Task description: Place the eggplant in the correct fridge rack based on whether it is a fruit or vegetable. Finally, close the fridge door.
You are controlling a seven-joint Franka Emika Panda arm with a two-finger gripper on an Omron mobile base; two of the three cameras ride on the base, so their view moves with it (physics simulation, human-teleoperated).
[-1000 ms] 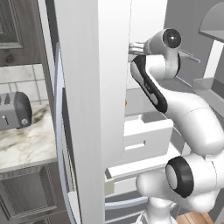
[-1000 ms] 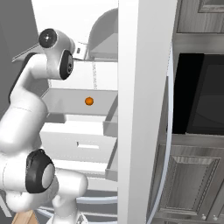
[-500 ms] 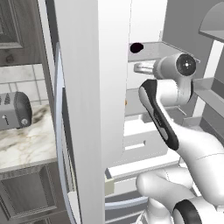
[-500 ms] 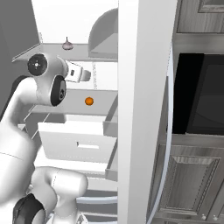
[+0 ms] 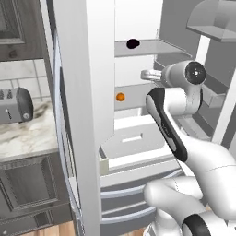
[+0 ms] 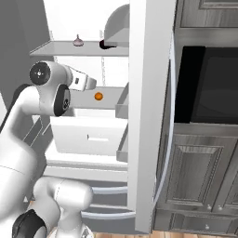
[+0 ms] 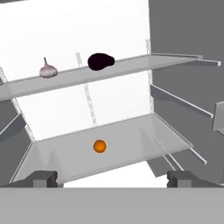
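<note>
Hiding eggplant (image 6: 105,44) partly: door bin, in the right base view only

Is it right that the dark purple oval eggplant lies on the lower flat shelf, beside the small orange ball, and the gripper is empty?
Not quite. The dark purple oval eggplant lies on the upper pale grey fridge rack, near a small pale garlic bulb, as the hand view shows. The small orange ball sits alone on the lower flat shelf. The gripper is indeed empty.
</note>
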